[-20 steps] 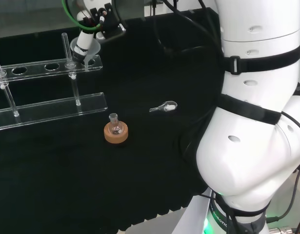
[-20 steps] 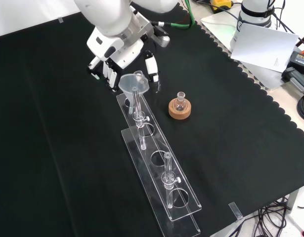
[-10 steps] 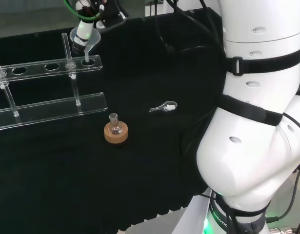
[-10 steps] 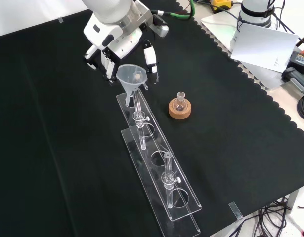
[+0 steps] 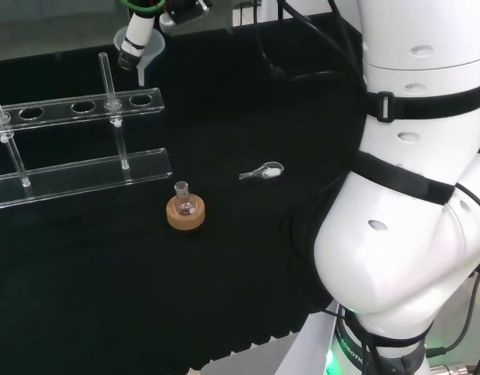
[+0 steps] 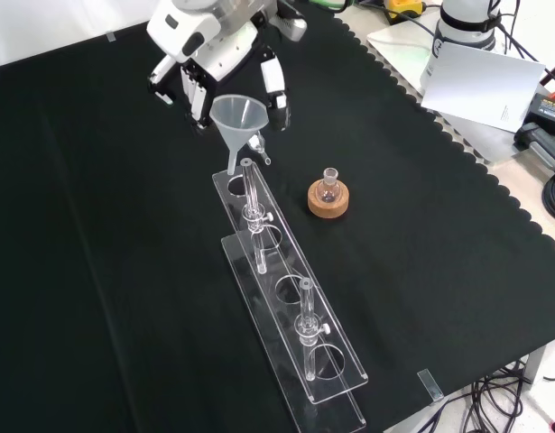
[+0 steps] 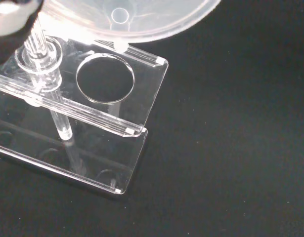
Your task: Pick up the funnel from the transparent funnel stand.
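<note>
Clear funnel (image 6: 240,118) — in hand (image 6: 225,47)

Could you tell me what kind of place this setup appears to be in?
Most likely a robotics lab staging chemistry work: a clear funnel stand, a small flask on a cork ring, and the hand holding a funnel.

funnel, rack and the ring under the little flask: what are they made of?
Clear cone funnel: glossy see-through plastic or glass, can't tell which. Transparent funnel stand: flat clear sheet with bright sawn-looking edges, likely acrylic. Tan ring under the small flask: matte, looks like cork.
</note>
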Robot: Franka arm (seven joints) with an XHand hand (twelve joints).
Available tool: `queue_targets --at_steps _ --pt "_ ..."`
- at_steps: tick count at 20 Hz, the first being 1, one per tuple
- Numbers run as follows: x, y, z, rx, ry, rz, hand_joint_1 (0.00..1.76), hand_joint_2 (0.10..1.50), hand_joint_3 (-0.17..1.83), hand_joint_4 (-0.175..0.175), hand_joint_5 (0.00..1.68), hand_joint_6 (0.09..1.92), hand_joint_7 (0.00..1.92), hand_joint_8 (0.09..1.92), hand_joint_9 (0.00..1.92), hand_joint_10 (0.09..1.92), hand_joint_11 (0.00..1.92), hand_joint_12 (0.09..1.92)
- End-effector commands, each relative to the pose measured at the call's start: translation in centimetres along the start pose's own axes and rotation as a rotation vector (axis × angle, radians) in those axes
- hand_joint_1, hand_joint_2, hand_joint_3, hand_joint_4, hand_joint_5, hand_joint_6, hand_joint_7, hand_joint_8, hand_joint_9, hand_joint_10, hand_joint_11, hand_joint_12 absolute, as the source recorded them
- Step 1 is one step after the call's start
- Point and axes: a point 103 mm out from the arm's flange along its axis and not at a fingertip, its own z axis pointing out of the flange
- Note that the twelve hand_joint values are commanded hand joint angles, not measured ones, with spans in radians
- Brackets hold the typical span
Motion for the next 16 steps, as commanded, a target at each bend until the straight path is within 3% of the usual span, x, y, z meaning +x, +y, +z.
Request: queue_targets --at_steps 1,3,5,16 --pt "-0.2 -1.7 -1.0 -0.034 0.001 -0.016 0.89 0.61 0.82 0.064 0.99 0.72 1.29 0.72 1.13 0.31 0.0 1.53" --pt "-0.2 -2.3 -1.6 -0.057 -0.004 -0.027 0.98 0.77 0.59 0.136 1.01 0.9 1.29 0.75 1.15 0.3 0.0 1.54" --pt "-0.2 -2.8 -2.1 -0.077 -0.005 -0.036 1.02 0.86 0.45 0.166 1.02 0.96 1.31 0.77 1.18 0.29 0.0 1.54" --pt "-1.5 -3.1 -1.5 -0.054 0.009 -0.017 1.04 0.89 0.4 0.175 1.03 0.98 1.32 0.79 1.21 0.28 0.0 1.54"
